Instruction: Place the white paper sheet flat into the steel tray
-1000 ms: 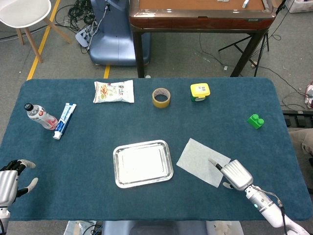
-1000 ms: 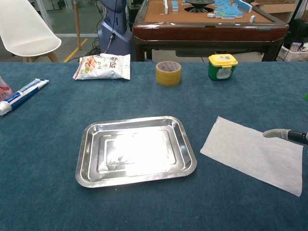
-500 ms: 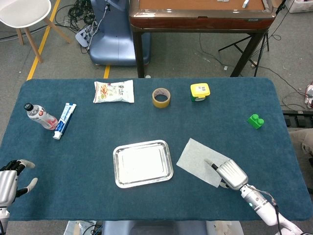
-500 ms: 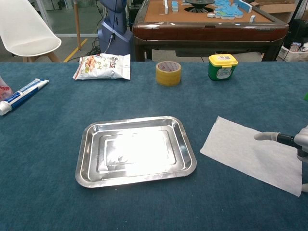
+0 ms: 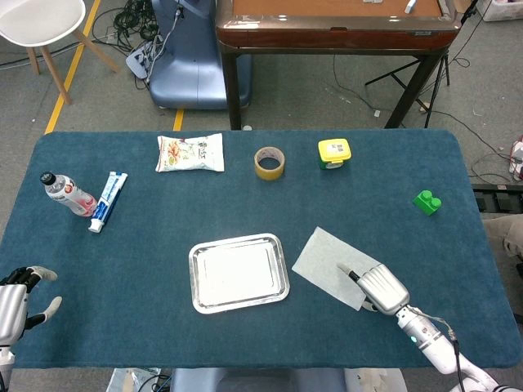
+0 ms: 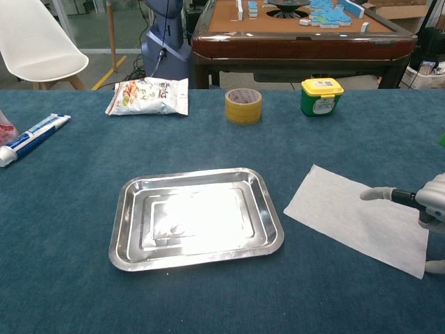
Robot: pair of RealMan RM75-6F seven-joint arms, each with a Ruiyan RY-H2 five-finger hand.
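Note:
The white paper sheet (image 5: 325, 251) (image 6: 339, 217) lies flat on the blue table cloth, just right of the steel tray (image 5: 196, 282) (image 6: 119, 229), which holds nothing. My right hand (image 5: 381, 287) (image 6: 430, 203) rests on the sheet's right part, one outstretched fingertip (image 5: 343, 267) (image 6: 368, 195) pressing on the paper. Its thumb shows off the sheet's near right corner in the chest view. My left hand (image 5: 18, 299) hovers at the table's near left corner, fingers apart and holding nothing.
Along the far side lie a snack bag (image 5: 190, 153), a tape roll (image 5: 269, 162) and a yellow-lidded green jar (image 5: 334, 153). A bottle (image 5: 69, 193) and toothpaste tube (image 5: 108, 201) sit at the left. A green block (image 5: 426, 201) sits at the right.
My right hand has slid left toward the tray, and the paper sheet has shifted left with it. The left hand has stayed in place.

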